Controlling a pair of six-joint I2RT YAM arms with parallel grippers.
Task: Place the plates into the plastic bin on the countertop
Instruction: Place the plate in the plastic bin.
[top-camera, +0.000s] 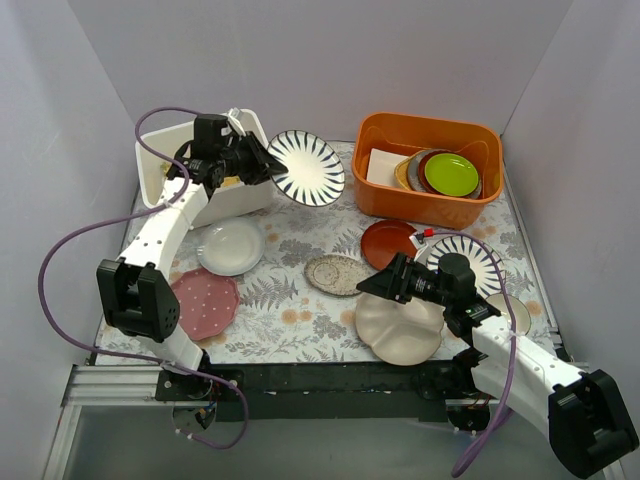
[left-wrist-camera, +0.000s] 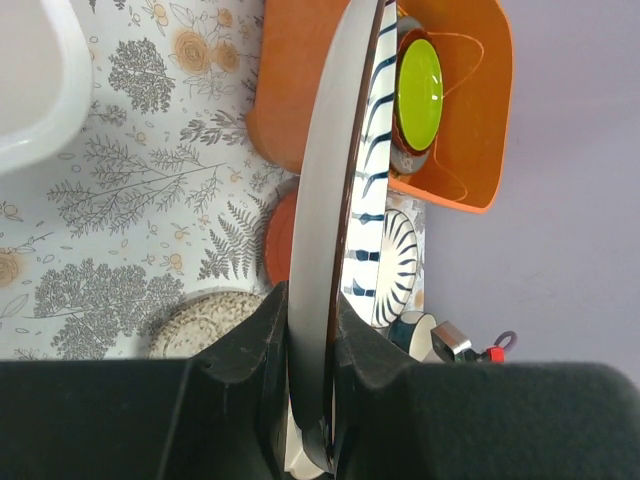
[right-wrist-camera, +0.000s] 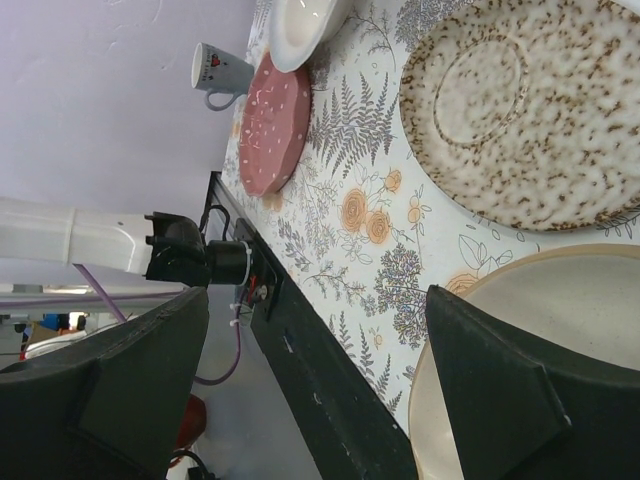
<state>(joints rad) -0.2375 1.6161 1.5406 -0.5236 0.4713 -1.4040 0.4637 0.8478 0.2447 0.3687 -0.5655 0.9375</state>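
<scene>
Flat on the table (top-camera: 290, 330): small white plate (top-camera: 231, 245) toward the left edge, pink dotted plate (top-camera: 205, 303) near the near-left corner, speckled plate (top-camera: 335, 274) in the middle, red-brown plate (top-camera: 388, 243) beside it, cream divided plate (top-camera: 400, 328) at the near edge, second striped plate (top-camera: 487, 256) toward the right edge. Pinches striped plate (top-camera: 308, 168), white with black radial stripes, by its rim between left fingers (top-camera: 262, 160); holds it tilted on edge above the far side, just beside the plastic bin (top-camera: 245, 200) at the far-left corner. Spreads right fingers (top-camera: 378, 285) wide, empty, over the cream divided plate. In the orange tub (top-camera: 425, 122), far right: green plate (top-camera: 450, 173) atop a stack.
</scene>
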